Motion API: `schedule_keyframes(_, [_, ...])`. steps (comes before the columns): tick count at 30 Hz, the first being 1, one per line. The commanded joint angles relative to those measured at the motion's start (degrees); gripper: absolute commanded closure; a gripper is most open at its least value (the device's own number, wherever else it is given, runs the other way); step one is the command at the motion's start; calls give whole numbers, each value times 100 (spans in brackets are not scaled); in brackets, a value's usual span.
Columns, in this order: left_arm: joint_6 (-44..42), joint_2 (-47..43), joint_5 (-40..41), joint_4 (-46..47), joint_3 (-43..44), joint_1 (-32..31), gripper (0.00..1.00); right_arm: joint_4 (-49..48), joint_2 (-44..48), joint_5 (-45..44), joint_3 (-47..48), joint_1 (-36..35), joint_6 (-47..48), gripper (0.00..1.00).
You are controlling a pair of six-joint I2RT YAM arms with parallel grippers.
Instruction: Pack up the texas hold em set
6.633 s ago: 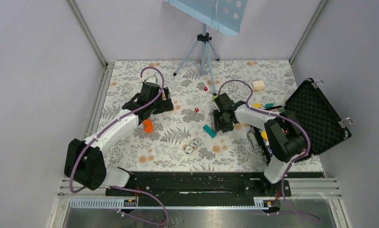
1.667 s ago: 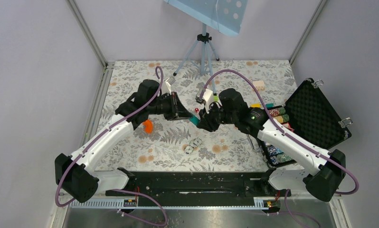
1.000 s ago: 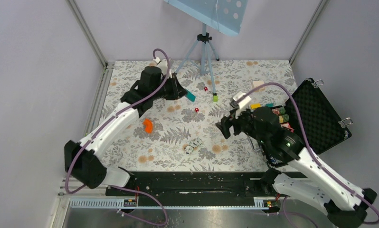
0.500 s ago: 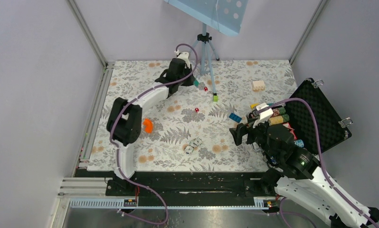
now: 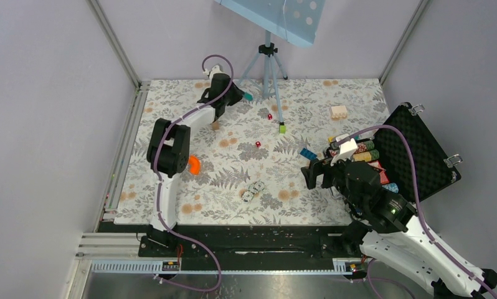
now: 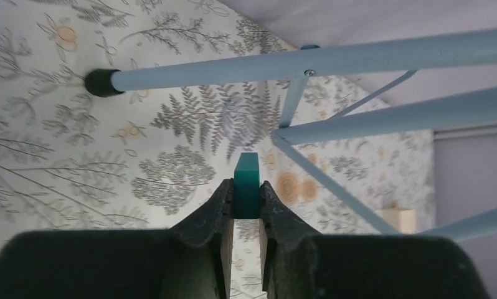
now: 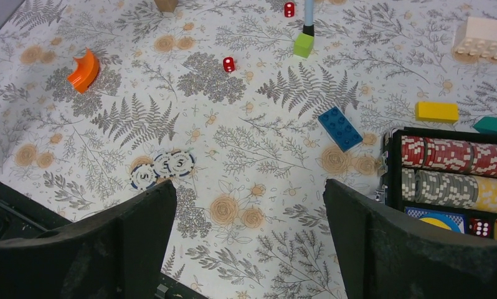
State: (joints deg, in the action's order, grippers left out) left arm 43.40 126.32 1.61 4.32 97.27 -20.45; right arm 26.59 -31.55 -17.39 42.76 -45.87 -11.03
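Note:
The texas hold em set's black case (image 5: 420,152) lies open at the right, foam lid up, with rows of chips (image 7: 458,156) inside. Three loose chips (image 5: 253,190) (image 7: 165,167) lie mid-table. Two red dice (image 5: 258,144) (image 7: 228,64) sit further back. My left gripper (image 5: 245,96) reaches to the far back by the tripod's feet, shut on a teal brick (image 6: 246,180) that sticks out past its fingertips. My right gripper (image 5: 313,173) (image 7: 249,187) hovers wide open just left of the case, with nothing between its fingers.
A blue tripod (image 5: 268,62) stands at the back middle, its legs (image 6: 308,59) close ahead of the left gripper. Scattered about are an orange curved piece (image 5: 194,164), a blue brick (image 5: 307,153), a green cube (image 5: 283,128), a cream brick (image 5: 338,112) and a yellow brick (image 7: 437,111).
The left arm has stretched to the far back with the teal brick now in its grip. The right gripper has drawn back toward the case and opened wider.

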Motion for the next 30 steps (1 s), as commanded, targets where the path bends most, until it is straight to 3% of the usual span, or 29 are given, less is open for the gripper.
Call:
schedule_keyframes(1, [1674, 63, 107, 1045, -24, -41, 100, -32, -72, -236, 145, -36, -350, 7])
schedule_keyframes(5, [2867, 265, 450, 1826, -237, -79, 100, -23, -113, -208, 153, -36, -430, 7])
schedule_keyframes(8, [3438, 560, 664, 1842, 70, -130, 100, -27, -111, -201, 163, -34, -435, 7])
schedule_keyframes(15, [3502, 769, 956, 1430, 319, -174, 100, 51, -58, -212, 212, -36, -529, 8])
schedule_keyframes(22, [3607, 627, 1330, 1713, -151, -165, 100, 89, -53, -120, 144, -36, -555, 8])
schedule_keyframes(30, [3735, 920, 1802, 1911, 235, -214, 100, 170, 3, -79, 119, -36, -606, 8])
